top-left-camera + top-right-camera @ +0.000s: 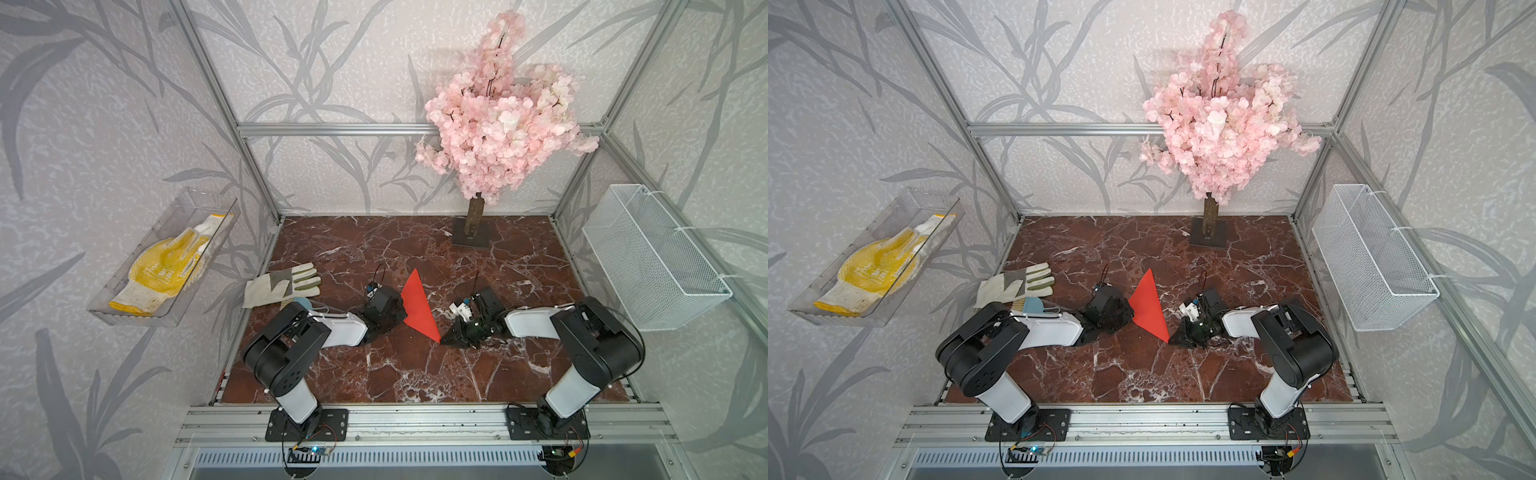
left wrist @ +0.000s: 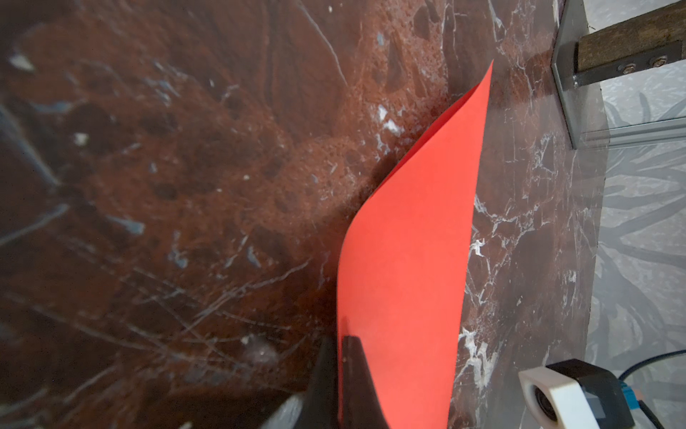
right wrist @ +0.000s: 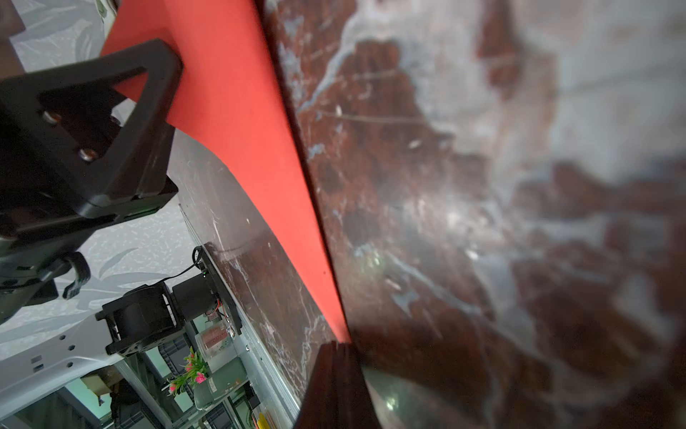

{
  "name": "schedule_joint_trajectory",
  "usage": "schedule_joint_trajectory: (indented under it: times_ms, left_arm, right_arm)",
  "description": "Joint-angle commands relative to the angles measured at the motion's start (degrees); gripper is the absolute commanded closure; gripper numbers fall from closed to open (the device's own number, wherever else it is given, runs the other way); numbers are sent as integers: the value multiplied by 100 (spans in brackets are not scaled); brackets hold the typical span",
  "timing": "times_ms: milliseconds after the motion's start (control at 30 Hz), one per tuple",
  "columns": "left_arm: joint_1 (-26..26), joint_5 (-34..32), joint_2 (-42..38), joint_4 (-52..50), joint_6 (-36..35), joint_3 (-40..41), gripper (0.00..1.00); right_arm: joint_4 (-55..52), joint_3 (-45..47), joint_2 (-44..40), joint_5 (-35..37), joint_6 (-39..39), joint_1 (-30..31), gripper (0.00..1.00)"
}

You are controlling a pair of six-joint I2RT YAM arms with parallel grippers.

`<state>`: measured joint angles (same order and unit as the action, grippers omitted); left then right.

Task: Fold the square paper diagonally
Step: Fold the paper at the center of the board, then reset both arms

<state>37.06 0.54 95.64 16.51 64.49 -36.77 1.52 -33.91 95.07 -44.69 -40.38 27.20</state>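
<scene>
A: Well, entry one, anything hidden?

B: The square paper [image 1: 417, 305], triangular in outline. One corner is covered by the left gripper [image 1: 400, 316]. Whether the right gripper [image 1: 443, 340] actually pinches the corner farthest from the tree [image 1: 498, 124] cannot be told.

A: Arm poses?

B: Both reach low over the tabletop [image 1: 519, 257], in front of the tree. The left jaws are clamped on the paper's edge. The right jaws are closed, tips touching its corner.

A: Materials?

B: Paper: matte red-orange, bowed. Tabletop: veined brown marble. Fingers [image 2: 356, 371]: black.
</scene>
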Motion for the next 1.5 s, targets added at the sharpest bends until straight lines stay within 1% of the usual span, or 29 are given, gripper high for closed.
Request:
schedule_joint_trajectory:
  times_ms: [0,33,133,167,200,267,333,400,467,500,533,567,667,733,833,900,933,967,1067,1133,1200,1233,1300,1367,1400,1467]
  left_arm:
    - [-13,-133,207,-1150,-415,-49,94]
    - [-14,-115,195,-1299,-573,-167,90]
    - [-19,-145,105,-1681,-1023,-500,74]
    - [-23,-209,76,-1865,-1184,-637,65]
    - [-36,-282,45,-2071,-1321,-781,59]
    - [-86,-444,-40,-2472,-1574,-1051,52]
    - [-170,-621,-188,-2821,-1808,-1249,44]
    - [-271,-937,-466,-3213,-2029,-1434,34]
    - [-389,-1261,-825,-3560,-2180,-1538,28]
    - [-454,-1549,-1050,-3787,-2165,-1598,25]
    - [-506,-1721,-1254,-3899,-2275,-1609,23]
    - [-593,-1935,-1507,-4028,-2380,-1607,21]
    - [-847,-2554,-2282,-4082,-2605,-1396,16]
    - [-1070,-2954,-2859,-3965,-2741,-1120,9]
    - [-1502,-3559,-3622,-3749,-2916,-682,1]
    - [-1755,-3864,-4050,-3259,-3354,-298,0]
    - [-1840,-3961,-4210,-3004,-3587,-114,0]
    - [-1928,-4087,-4364,-2713,-3789,83,0]
    - [-2140,-4424,-4613,-1969,-4264,603,0]
    - [-2269,-4538,-4644,-1557,-4498,911,0]
    - [-2419,-4403,-4550,-1140,-4789,1177,0]
    - [-2482,-4287,-4467,-949,-4937,1277,0]
    - [-2599,-4060,-4201,-625,-5183,1419,0]
    - [-2681,-3933,-3918,-334,-5371,1492,0]
    - [-2713,-3871,-3774,-249,-5445,1493,0]
    - [-2799,-3695,-3509,97,-5556,1547,0]
  right_arm:
    - [-588,43,-511,334,145,-32,100]
    - [-691,-12,-782,387,224,-96,100]
    - [-1246,-325,-1585,693,600,-382,89]
    - [-1497,-472,-1818,859,794,-499,83]
    - [-1723,-620,-2051,1046,980,-633,77]
    - [-1961,-819,-2394,1395,1267,-881,70]
    - [-2030,-957,-2699,1725,1463,-1125,60]
    - [-1973,-1040,-2992,2068,1664,-1375,50]
    - [-1845,-1052,-3233,2398,1815,-1567,40]
    - [-1725,-1017,-3377,2610,1897,-1668,35]
    - [-1610,-973,-3494,2830,1942,-1741,31]
    - [-1446,-891,-3643,3089,1999,-1823,24]
    - [-830,-478,-4033,3709,2157,-2020,10]
    - [-339,-114,-4248,4216,2195,-2093,0]
    - [702,618,-4374,4874,2418,-2178,1]
    - [1427,1056,-4240,5220,2433,-2247,1]
    - [1697,1189,-4089,5369,2433,-2267,1]
    - [1894,1249,-3920,5475,2927,-2278,1]
    - [2700,1429,-3194,5684,3334,-2282,1]
    - [3579,1643,-2674,5813,3460,-2302,1]
    - [4849,1865,-2047,5677,3631,-2341,1]
    - [5215,1883,-1757,5619,3802,-2342,1]
    - [5568,1841,-1467,5413,4029,-2372,1]
    - [5749,1770,-1088,5290,3922,-2499,1]
    - [6095,1838,-801,5148,3890,-2567,1]
    - [7267,2006,-133,5048,3900,-2623,1]
